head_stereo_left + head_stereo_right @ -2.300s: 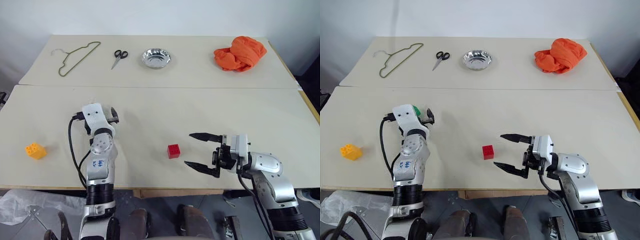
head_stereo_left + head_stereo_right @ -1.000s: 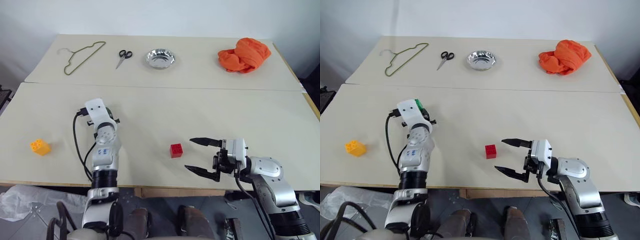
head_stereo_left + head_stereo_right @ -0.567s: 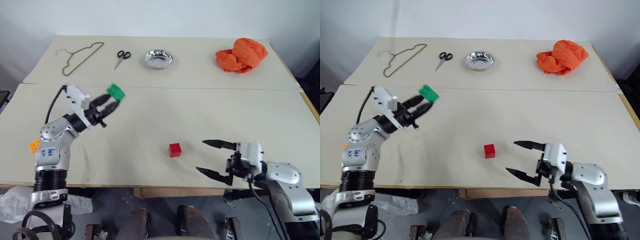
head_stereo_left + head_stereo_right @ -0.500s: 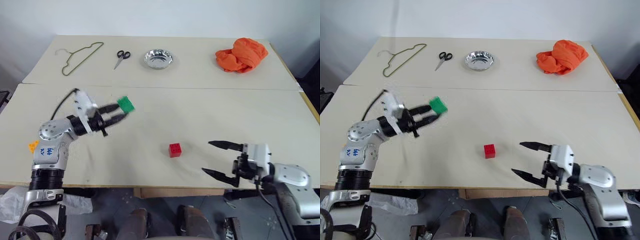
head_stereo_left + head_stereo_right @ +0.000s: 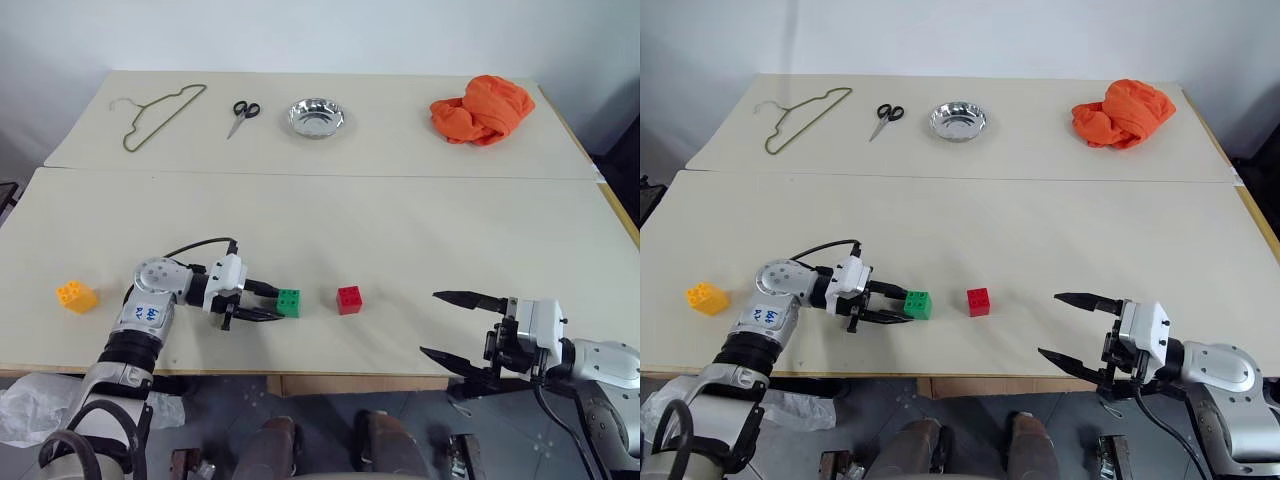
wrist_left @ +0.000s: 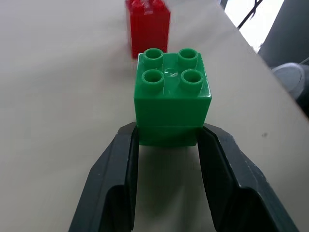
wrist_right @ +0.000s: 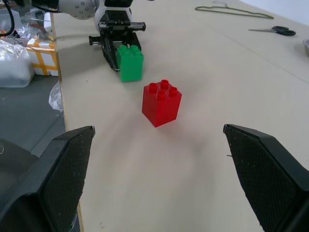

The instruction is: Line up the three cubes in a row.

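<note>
Two black fingers of the left gripper (image 5: 268,303) pinch the green cube (image 5: 289,302), arm low.
Left wrist view shows its four studs; right gripper (image 5: 460,328) gapes empty.

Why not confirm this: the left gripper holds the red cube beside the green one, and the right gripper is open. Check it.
One slip: the colours are swapped. The left gripper holds the green cube, set close beside the red cube, as the left wrist view shows plainly. The right gripper is indeed open.
</note>
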Tool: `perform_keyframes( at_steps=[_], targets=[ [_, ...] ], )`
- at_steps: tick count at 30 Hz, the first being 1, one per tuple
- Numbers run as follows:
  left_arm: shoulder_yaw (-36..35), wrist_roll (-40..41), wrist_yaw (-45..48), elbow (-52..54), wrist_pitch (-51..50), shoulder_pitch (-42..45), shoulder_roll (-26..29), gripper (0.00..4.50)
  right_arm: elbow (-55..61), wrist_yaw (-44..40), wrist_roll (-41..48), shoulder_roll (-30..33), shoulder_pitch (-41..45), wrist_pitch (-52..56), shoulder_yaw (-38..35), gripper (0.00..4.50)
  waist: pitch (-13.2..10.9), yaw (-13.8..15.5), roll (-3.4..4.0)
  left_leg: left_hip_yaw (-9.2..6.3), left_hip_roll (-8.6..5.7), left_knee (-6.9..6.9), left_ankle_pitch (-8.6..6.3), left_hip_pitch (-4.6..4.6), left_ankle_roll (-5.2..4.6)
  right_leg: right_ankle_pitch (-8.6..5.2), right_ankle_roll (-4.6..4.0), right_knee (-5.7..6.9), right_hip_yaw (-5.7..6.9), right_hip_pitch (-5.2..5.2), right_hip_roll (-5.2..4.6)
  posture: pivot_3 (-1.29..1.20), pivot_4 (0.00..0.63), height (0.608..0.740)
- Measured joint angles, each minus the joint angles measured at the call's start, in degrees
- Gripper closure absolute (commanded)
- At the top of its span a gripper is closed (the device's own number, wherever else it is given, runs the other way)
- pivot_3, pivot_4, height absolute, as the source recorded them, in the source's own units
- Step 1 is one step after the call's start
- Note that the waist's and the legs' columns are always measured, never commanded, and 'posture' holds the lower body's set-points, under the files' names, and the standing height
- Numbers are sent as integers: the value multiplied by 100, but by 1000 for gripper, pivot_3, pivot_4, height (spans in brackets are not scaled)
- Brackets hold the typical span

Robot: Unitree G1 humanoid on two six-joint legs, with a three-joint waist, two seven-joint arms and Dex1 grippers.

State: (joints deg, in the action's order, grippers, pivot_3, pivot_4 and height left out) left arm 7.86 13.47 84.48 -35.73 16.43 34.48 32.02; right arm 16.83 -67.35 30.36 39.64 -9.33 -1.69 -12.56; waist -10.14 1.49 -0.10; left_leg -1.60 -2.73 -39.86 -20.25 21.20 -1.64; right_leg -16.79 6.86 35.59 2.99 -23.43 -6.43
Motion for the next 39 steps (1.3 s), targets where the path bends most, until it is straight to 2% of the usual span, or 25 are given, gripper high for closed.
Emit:
perform_keyframes(
  at_steps=[7,11,15,18,20,23,25,30,34,39],
  targets=[
    [-7,-67,37,-564,471,252,-137,3065,72,3,0,35,37,27,5,0,0,0,0,0,0,-2,0,1,-1,1,1,2,2,0,0,0,150,740],
    [-8,-56,128,-520,304,244,-107,1709,110,11,0,35,125,53,63,0,0,-4,0,0,0,-2,0,1,-1,1,1,4,1,0,0,0,150,740],
    [-321,201,-103,340,-178,-48,38,506,80,-59,0,35,326,62,191,0,-1,-13,-1,-5,3,-2,0,4,-1,1,1,2,-19,-2,-6,0,150,740],
    [-624,440,-462,1406,-941,-343,448,506,37,-133,3,35,653,66,364,0,-1,-57,-1,-7,10,1,-1,3,2,0,0,0,-35,-3,-6,0,150,740],
    [-1148,627,-925,2108,-1367,-729,739,506,-64,-224,26,44,819,72,376,0,-1,-101,2,-10,11,14,0,-1,4,-2,-3,-3,-35,-3,-6,0,150,740],
    [-1942,993,-1661,2998,-1832,-1403,790,10,-95,-349,114,46,987,154,470,0,-3,-108,4,-13,12,17,0,0,4,-2,-4,-9,-33,-2,-9,0,150,740],
    [-2493,1248,-2115,3655,-2047,-2097,766,10,-3,-414,282,40,1079,283,573,0,-3,-138,4,-14,11,20,-1,1,3,-2,-4,-13,-34,-1,-11,0,150,740],
    [-4040,1804,-3101,4733,-2388,-3555,503,10,321,-308,533,-193,1457,652,927,0,-3,-147,4,-18,19,23,-3,-3,11,-4,-8,-45,-30,5,-10,0,150,740],
    [-4896,1836,-3456,4824,-2321,-4706,164,10,360,-247,504,-494,1784,646,1237,0,-4,-133,6,-18,17,26,-4,-5,10,-4,-8,-51,-30,8,-10,0,150,740],
    [-5907,2039,-3927,4514,-1974,-5983,-899,10,358,-455,351,-623,2141,424,1559,0,-4,-133,-5,-16,18,27,-20,-5,1,-5,-9,-64,-30,10,-11,0,150,740]
  ],
)
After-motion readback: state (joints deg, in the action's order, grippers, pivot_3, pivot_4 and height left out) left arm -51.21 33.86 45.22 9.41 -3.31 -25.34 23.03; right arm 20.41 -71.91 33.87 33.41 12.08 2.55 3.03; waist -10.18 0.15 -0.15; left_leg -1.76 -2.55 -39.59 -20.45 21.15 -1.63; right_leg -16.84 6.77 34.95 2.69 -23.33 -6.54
